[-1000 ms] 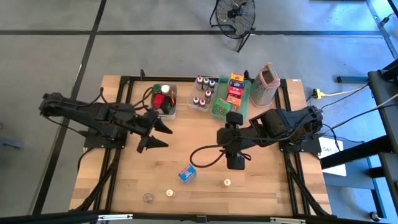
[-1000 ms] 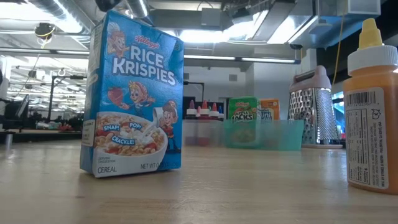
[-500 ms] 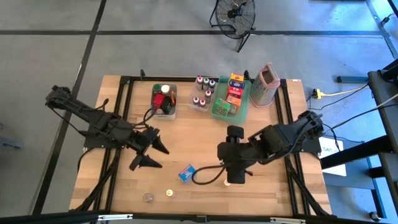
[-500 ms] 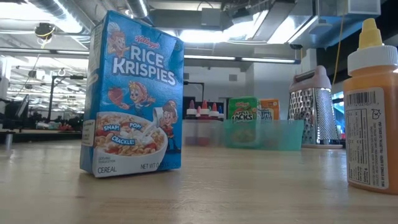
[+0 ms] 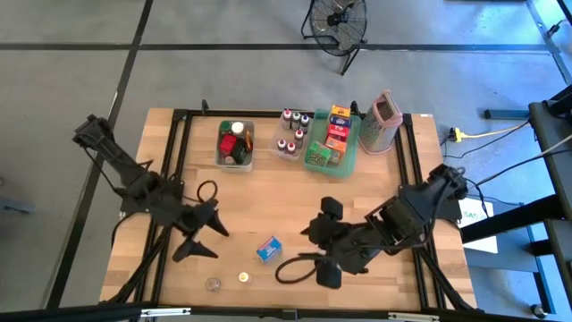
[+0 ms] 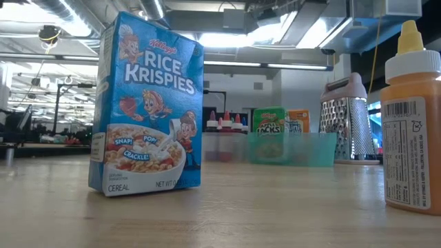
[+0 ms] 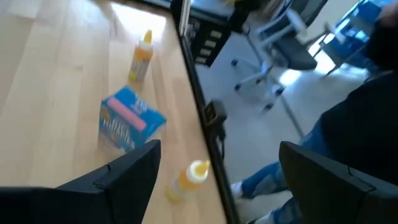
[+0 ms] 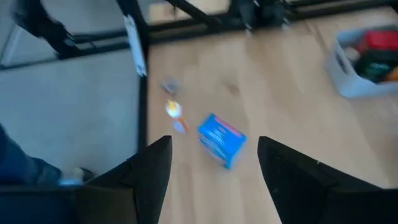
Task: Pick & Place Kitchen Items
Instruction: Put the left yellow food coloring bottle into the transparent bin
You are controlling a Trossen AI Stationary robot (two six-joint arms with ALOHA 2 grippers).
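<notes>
- The blue Rice Krispies box (image 5: 268, 249) stands upright near the front edge of the wooden table (image 5: 268, 192), untouched, between the two arms.
- Near it at the front lie a small orange-yellow bottle (image 5: 242, 278) and a small round jar (image 5: 212, 284); in the low view another orange bottle with a white cap (image 6: 412, 124) stands at the far right of the picture, well apart from the box.
- At the back of the table a clear bin (image 5: 236, 143) holds dark and red items, a second clear bin (image 5: 292, 132) holds tiny bottles with coloured caps, and a green tray (image 5: 332, 139) holds small red, green and orange food boxes.
- The box grater (image 5: 383, 122) stands just beside the green tray.
- The left gripper (image 5: 204, 236) hovers over the front left of the table, to the left of the cereal box, fingers spread wide and holding nothing.
- The right gripper (image 5: 328, 240) hovers to the right of the cereal box, fingers parted with nothing between them.
- Beyond the front edge, a person's legs in jeans (image 7: 280, 180) show in the left wrist view.
</notes>
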